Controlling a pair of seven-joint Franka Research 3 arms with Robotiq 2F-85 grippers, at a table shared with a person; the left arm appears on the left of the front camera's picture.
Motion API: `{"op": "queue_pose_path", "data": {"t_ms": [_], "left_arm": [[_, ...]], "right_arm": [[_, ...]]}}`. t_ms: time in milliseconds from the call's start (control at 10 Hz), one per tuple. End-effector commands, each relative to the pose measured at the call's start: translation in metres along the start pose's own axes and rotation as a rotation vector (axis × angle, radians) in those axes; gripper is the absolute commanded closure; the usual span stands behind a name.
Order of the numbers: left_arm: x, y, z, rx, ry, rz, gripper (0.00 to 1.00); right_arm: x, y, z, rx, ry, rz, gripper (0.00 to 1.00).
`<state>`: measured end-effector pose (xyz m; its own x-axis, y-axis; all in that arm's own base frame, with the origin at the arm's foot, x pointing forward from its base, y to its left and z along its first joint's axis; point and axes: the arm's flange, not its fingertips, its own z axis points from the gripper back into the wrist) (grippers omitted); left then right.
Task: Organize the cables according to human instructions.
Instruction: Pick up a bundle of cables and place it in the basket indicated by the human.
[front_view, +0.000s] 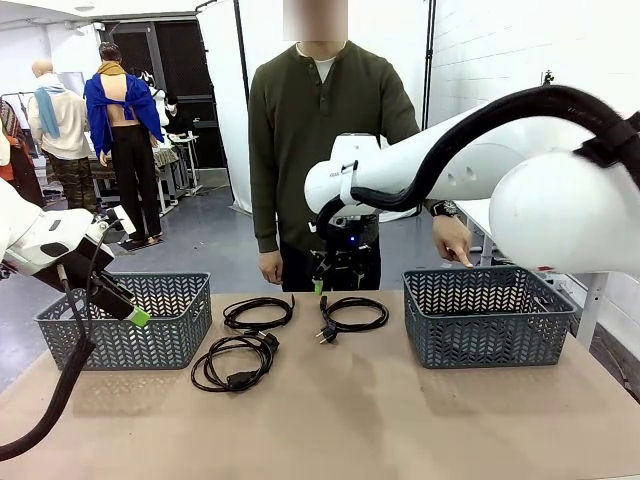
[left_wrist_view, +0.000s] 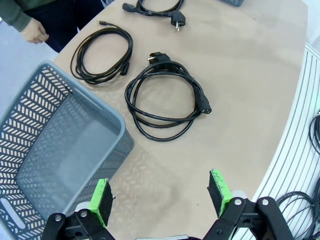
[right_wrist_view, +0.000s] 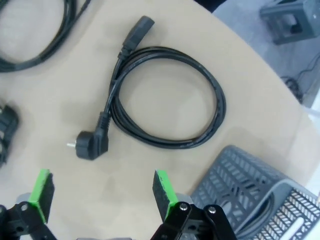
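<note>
Front view. Logged a tan table (front_view: 350, 430) carrying two grey baskets, a left basket (front_view: 60, 340) and a right basket (front_view: 490, 345). Counted three cables lying flat on the table between them: far-left cable (front_view: 256, 327), far-right cable (front_view: 327, 334) and near cable (front_view: 240, 380), the last just in front of the far-left one. Could not tell whether a fourth lay inside either basket. Noted the person (front_view: 320, 140) standing at the far side, one hand (front_view: 455, 240) lowered to the far rim of the right basket, other hand (front_view: 270, 266) hanging near the table's far edge. Placed the left gripper (front_view: 135, 315) at the front of the left basket near its right corner, and the right gripper (front_view: 321, 286) low over the far-right cable.

Left wrist view. Recorded the left gripper (left_wrist_view: 160, 197) with fingers spread wide, grasping nothing, above bare table beside the left basket (left_wrist_view: 117, 122). Listed beyond it the near cable (left_wrist_view: 204, 105) as a double loop, then the far-left cable (left_wrist_view: 128, 50), then the far-right cable (left_wrist_view: 177, 20).

Right wrist view. Recorded the right gripper (right_wrist_view: 102, 192) likewise released and empty, above the far-right cable (right_wrist_view: 220, 105), clear of it, with the right basket (right_wrist_view: 250, 192) just beside.
</note>
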<state>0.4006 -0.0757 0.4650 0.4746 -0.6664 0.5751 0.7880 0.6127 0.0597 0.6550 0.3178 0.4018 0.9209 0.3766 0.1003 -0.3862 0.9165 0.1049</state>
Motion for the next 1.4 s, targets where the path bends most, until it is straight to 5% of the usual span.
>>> {"op": "queue_pose_path", "data": {"t_ms": [0, 500, 1300], "left_arm": [[-0.002, 0.003, 0.0, -0.01, -0.012, -0.001, 0.0], [-0.002, 0.003, 0.0, -0.01, -0.012, -0.001, 0.0], [-0.002, 0.003, 0.0, -0.01, -0.012, -0.001, 0.0]], "right_arm": [[0.023, 0.003, -0.009, -0.057, 0.004, -0.057, 0.0], [0.038, -0.008, -0.049, -0.105, -0.009, -0.112, 0.0], [0.028, -0.012, -0.058, -0.062, 0.004, -0.09, 0.0]]}}
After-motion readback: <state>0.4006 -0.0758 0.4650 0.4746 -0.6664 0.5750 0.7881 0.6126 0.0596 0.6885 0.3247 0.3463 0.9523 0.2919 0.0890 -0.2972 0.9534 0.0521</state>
